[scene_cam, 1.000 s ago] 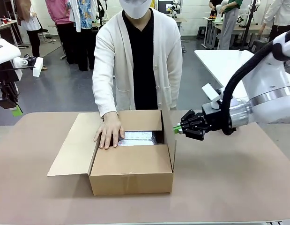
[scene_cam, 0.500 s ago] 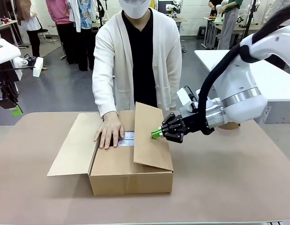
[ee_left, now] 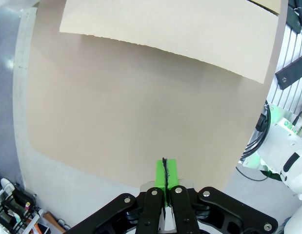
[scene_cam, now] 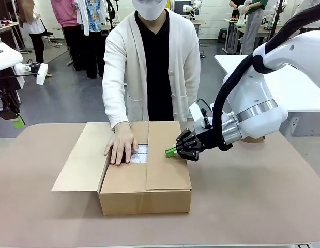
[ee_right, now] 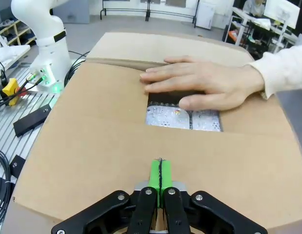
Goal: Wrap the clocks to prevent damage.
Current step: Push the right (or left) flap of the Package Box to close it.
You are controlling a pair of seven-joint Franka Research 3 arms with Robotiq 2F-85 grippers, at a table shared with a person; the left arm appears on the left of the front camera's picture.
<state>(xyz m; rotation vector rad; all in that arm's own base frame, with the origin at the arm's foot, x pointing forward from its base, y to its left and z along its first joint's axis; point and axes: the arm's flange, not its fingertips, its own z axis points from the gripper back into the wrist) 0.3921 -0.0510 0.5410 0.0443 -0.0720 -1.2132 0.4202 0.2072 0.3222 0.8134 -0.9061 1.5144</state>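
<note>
box [scene_cam: 144,194]: matt brown cardboard | clocks [ee_right: 165,118]: glossy bubble-wrap plastic | table [scene_cam: 253,204]: smooth matt surface

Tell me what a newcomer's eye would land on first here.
The brown cardboard box at mid-table draws the eye, with the right gripper, black with shut green pads, at its folded-down right flap. Across from it the person's hand lies flat on the box top. In the gap between them a silvery bubble-wrap bundle shows inside.
</note>
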